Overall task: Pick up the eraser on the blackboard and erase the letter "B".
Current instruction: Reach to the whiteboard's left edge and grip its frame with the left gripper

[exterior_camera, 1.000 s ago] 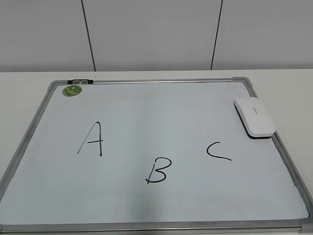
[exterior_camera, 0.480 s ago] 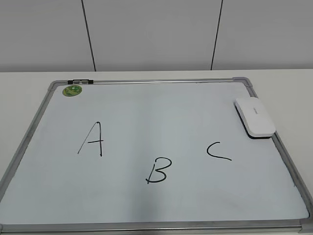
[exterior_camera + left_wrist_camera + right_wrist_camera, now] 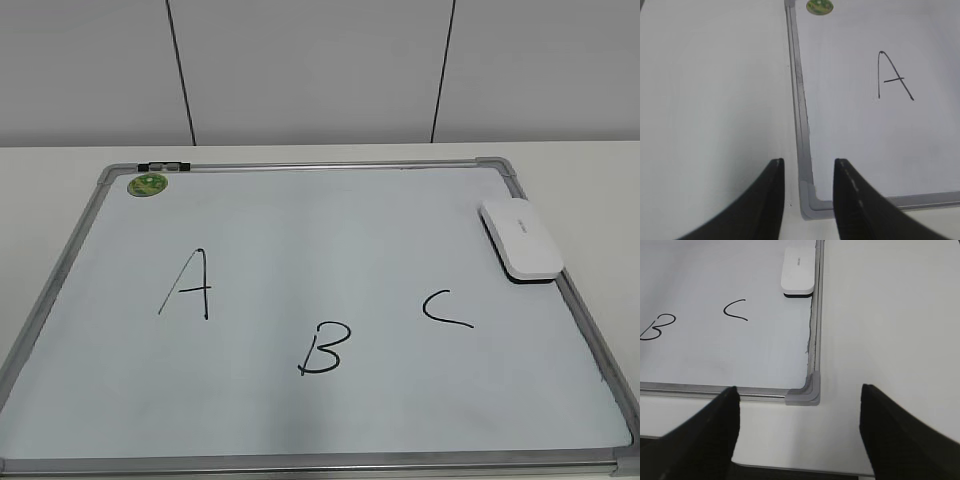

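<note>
The white eraser (image 3: 521,239) lies on the right edge of the blackboard (image 3: 300,240), a white board with a silver frame; it also shows in the right wrist view (image 3: 798,271). The black letter "B" (image 3: 324,349) is at the lower middle of the board, between an "A" (image 3: 188,284) and a "C" (image 3: 445,307); its edge shows in the right wrist view (image 3: 657,326). My left gripper (image 3: 808,165) is open and empty above the board's near left corner. My right gripper (image 3: 799,395) is open wide and empty above the near right corner. Neither gripper shows in the exterior view.
A small round green magnet (image 3: 147,184) sits at the board's far left corner, also in the left wrist view (image 3: 819,6). A black-and-silver clip (image 3: 163,166) is on the top frame. White table (image 3: 580,180) surrounds the board; a grey wall stands behind.
</note>
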You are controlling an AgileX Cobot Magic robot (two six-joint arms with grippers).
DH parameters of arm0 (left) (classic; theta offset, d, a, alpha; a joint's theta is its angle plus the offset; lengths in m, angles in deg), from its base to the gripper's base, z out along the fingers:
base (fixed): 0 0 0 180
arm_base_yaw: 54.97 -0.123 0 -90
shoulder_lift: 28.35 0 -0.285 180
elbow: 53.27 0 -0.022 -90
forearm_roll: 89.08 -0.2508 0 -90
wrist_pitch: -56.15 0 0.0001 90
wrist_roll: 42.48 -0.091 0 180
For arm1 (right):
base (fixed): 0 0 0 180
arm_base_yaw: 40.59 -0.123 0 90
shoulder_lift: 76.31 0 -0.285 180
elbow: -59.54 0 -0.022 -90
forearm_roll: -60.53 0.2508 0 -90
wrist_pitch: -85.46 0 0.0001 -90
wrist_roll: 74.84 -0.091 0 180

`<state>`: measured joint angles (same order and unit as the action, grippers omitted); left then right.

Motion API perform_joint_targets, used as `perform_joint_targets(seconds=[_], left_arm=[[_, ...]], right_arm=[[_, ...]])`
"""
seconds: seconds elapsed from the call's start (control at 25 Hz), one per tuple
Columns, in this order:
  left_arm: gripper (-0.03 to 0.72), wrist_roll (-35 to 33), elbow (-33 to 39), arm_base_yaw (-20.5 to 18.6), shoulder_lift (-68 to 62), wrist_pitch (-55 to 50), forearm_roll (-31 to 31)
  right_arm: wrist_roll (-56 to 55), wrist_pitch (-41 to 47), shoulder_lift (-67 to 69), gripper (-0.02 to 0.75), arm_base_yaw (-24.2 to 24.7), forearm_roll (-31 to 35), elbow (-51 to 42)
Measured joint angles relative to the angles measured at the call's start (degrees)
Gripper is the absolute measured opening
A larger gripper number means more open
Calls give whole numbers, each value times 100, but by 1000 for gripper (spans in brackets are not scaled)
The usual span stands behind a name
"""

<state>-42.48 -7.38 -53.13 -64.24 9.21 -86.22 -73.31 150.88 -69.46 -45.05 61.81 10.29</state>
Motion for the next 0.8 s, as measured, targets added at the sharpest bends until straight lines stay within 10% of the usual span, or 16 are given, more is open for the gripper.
perform_joint_targets(seconds=[0.8], left_arm=[[242, 0, -1897, 0, -4126, 24, 217]], right_arm=[[0, 0, 0, 555, 0, 0, 0]])
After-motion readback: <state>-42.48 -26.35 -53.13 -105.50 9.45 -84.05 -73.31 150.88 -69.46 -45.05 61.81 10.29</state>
